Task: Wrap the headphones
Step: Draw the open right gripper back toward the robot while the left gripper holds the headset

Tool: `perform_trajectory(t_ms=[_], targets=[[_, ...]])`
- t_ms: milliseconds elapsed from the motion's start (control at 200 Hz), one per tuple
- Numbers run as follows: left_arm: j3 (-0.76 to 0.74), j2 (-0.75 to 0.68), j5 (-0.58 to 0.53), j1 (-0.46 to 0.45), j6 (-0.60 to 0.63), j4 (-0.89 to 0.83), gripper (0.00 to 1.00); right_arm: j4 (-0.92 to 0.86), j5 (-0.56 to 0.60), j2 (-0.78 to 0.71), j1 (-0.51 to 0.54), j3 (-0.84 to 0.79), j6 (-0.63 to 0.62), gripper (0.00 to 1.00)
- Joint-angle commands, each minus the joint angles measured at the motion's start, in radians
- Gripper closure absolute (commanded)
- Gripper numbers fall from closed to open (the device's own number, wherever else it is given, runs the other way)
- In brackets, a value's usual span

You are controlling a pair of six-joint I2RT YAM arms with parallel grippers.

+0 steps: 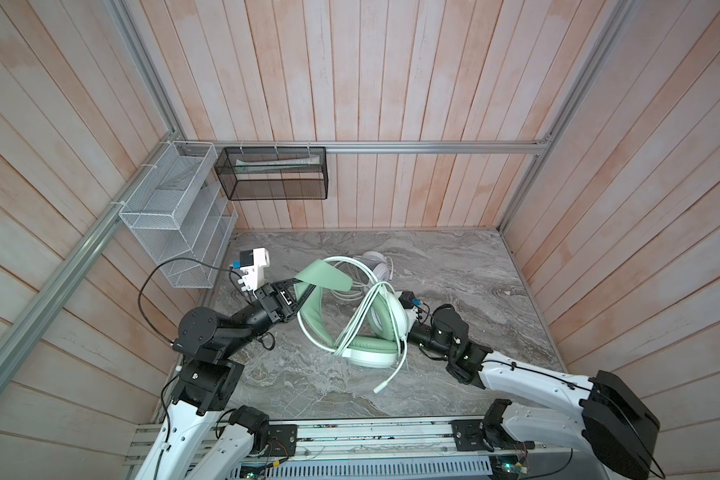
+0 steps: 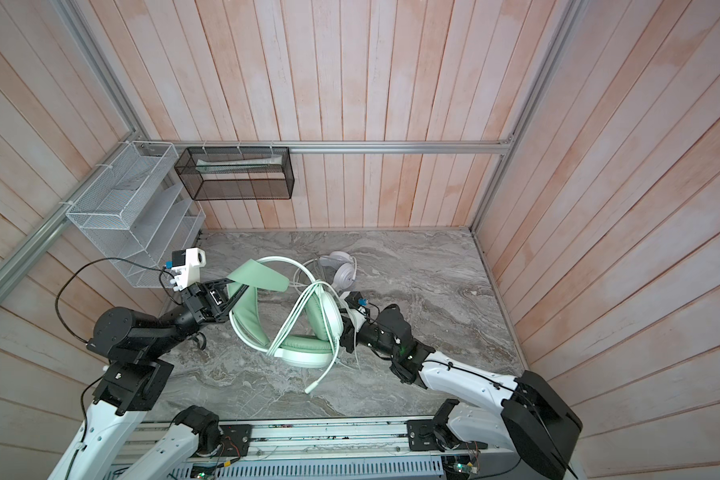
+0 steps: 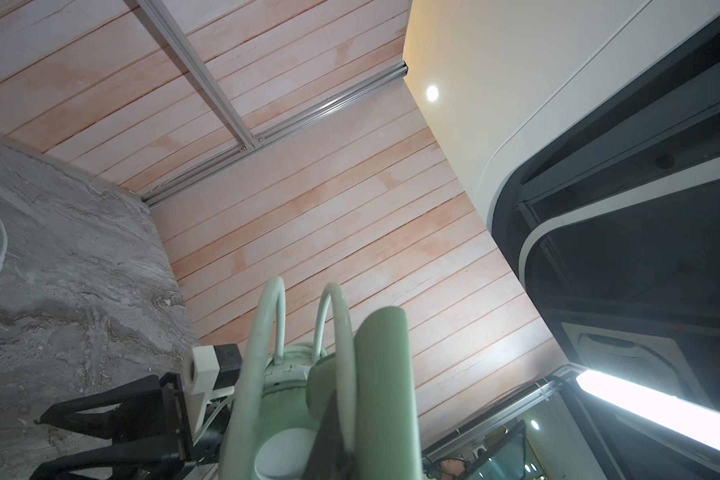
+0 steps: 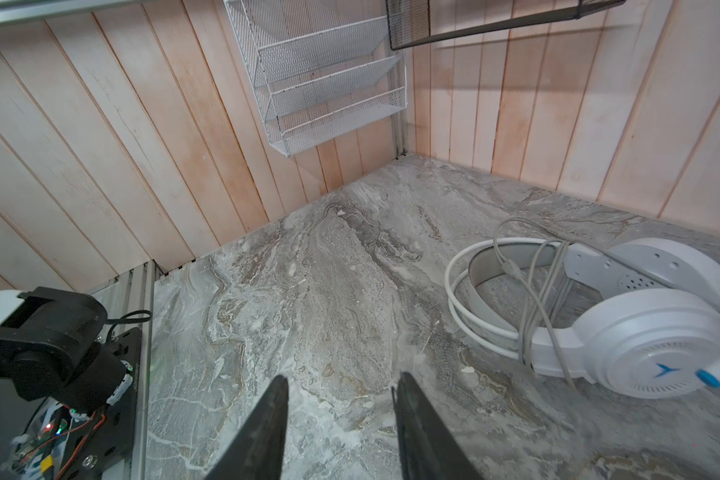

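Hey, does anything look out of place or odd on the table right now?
The mint green headset sits tilted, its headband pinched in the left tool. Its cable is bundled across the earcups, but the plug end trails loose on the table. Nothing looks damaged.

Marble tabletop point(image 1: 474, 291), white headset point(image 4: 641, 340), mint headset point(image 1: 366, 348)
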Motion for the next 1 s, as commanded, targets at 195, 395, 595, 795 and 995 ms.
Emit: perform_trajectory(t_ms=[195,395,595,795,995], targets=[[0.071,0.003,-0.031,-0.001,-0.069,0.145,1.00,-0.178,0.243,-0.130,0.002,-0.051,0.104,0.19],[0.095,0.008,-0.045,-0.001,-0.098,0.138,1.00,-0.241,0.350,-0.232,-0.027,-0.081,0.189,0.16],[0.114,0.018,-0.054,-0.001,-0.107,0.128,1.00,-0.390,0.505,-0.376,-0.088,-0.067,0.262,0.08],[0.135,0.035,-0.051,-0.001,-0.117,0.143,1.00,-0.290,0.236,-0.467,-0.130,-0.116,0.249,0.08],[0.161,0.045,-0.056,-0.001,-0.107,0.128,1.00,0.070,-0.073,-0.464,-0.105,-0.262,0.273,0.08]])
